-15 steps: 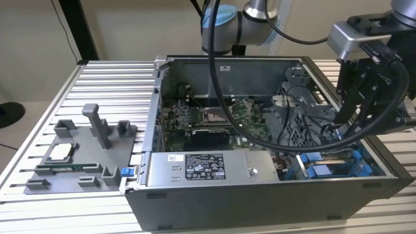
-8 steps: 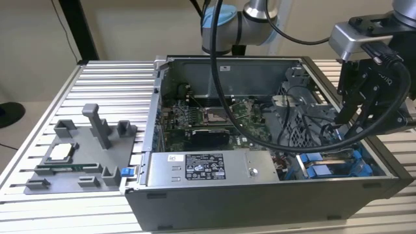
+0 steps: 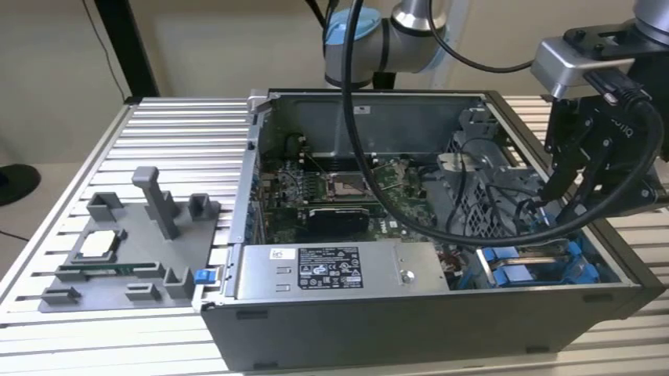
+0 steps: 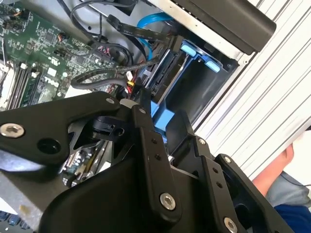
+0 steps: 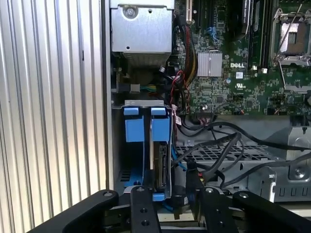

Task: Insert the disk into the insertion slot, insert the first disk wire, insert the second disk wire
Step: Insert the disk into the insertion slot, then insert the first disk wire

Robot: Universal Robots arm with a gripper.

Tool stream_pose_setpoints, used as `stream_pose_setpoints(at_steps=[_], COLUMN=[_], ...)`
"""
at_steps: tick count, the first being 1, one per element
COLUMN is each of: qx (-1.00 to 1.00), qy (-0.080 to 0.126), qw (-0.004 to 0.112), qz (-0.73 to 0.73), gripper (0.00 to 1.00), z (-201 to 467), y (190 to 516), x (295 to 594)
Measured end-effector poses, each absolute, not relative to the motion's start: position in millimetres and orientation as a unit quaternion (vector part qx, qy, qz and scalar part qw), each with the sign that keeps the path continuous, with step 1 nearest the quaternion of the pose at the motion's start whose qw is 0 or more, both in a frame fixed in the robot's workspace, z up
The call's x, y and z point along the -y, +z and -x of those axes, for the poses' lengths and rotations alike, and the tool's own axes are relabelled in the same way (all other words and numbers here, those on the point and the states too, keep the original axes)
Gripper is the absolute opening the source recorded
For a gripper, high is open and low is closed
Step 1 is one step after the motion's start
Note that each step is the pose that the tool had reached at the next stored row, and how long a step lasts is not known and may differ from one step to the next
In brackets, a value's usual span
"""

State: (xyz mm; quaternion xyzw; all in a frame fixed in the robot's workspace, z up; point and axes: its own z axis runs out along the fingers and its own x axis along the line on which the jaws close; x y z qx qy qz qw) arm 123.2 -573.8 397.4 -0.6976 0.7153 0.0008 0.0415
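While within one slot (image 5: 143,103) — one disk (image 5: 160,165)

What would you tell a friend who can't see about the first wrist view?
The robot's black gripper hangs over an open computer case, close to the disk in its blue frame, which sits in the insertion slot. Black cables and a green circuit board lie beside it; the case rests on a ribbed metal table.

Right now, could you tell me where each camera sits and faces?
Exterior view: off the arm, facing the open computer case; gripper at the exterior view's right.
First wrist view: near the wrist, looking past the gripper into the insertion slot.
Second wrist view: near the wrist, sharing that gripper and slot, seen obliquely.
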Motion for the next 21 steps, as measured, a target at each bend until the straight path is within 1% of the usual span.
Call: stream_pose_setpoints(at_steps=[21], qx=[-0.715], qy=[0.001], qw=[0.043], qz=[0.698], gripper=[1.00], z=[-125.5], y=[395.7], x=[573.5])
